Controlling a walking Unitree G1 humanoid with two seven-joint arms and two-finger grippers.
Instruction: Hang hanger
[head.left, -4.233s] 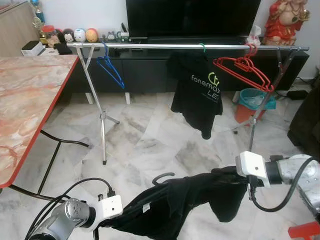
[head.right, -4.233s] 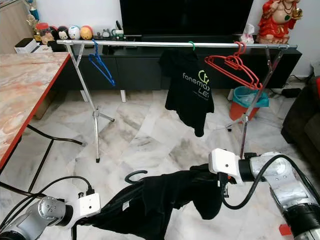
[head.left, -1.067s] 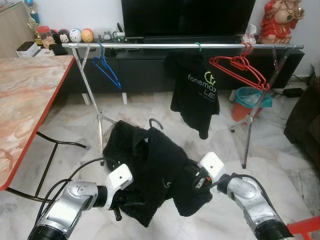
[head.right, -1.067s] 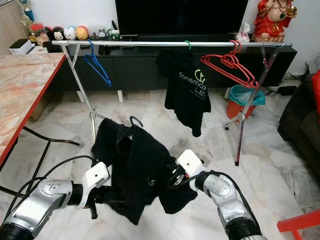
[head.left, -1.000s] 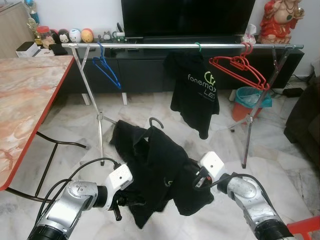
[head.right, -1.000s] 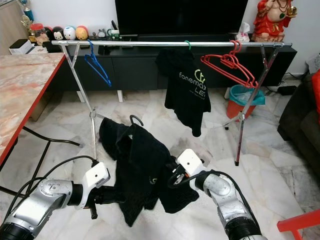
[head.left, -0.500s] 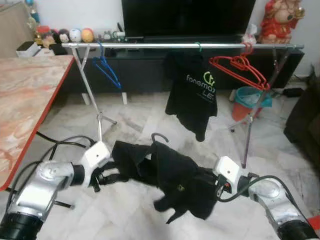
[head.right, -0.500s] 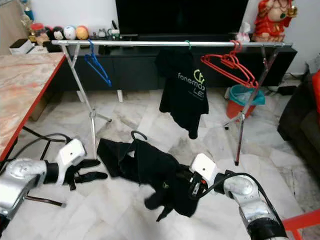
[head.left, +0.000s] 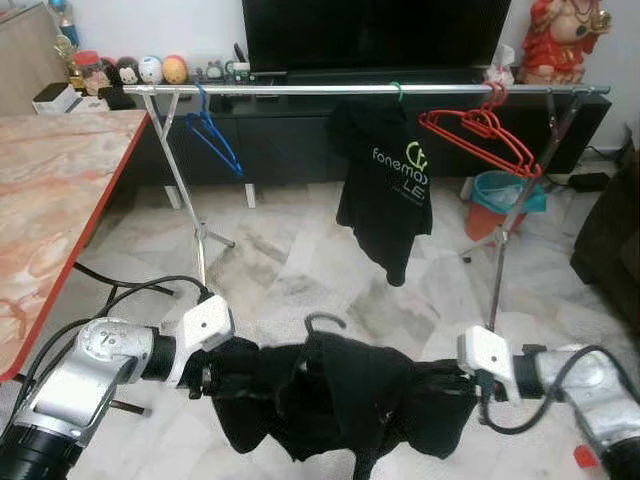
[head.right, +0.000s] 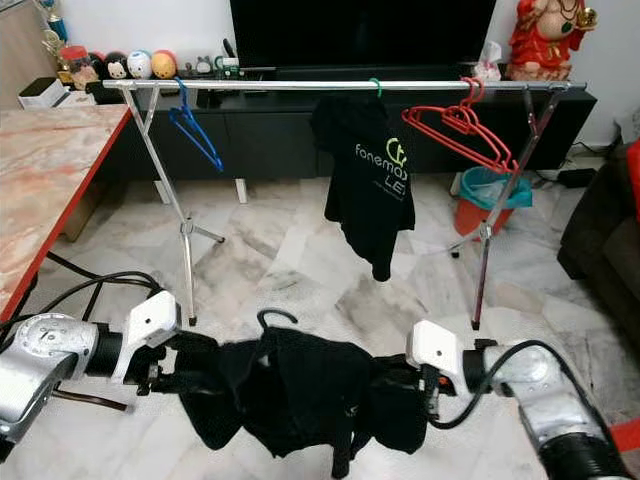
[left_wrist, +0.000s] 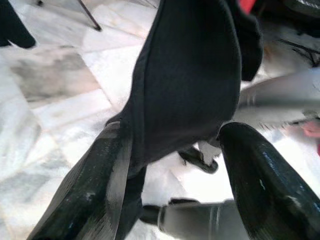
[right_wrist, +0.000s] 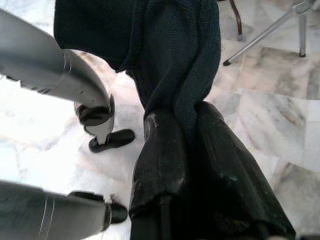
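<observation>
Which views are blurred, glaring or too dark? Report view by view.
Left eye view: slightly soft, evenly lit, mild gloss on the pale marble floor. Right eye view: sharper, otherwise the same, and the black garment on its black hanger reads as a near-featureless dark mass. Left wrist view: silver arm behind smeared, floor overexposed. Right wrist view: fabric weave crisp, floor washed out.

My two silver arms hold a black shirt (head.left: 335, 390) with a black hook (head.left: 322, 321), over a white and grey marble floor (head.left: 280, 250), near blue hangers (head.left: 215, 135), red hangers (head.left: 480, 130), and a red-edged, pink marble table (head.left: 50, 190).
</observation>
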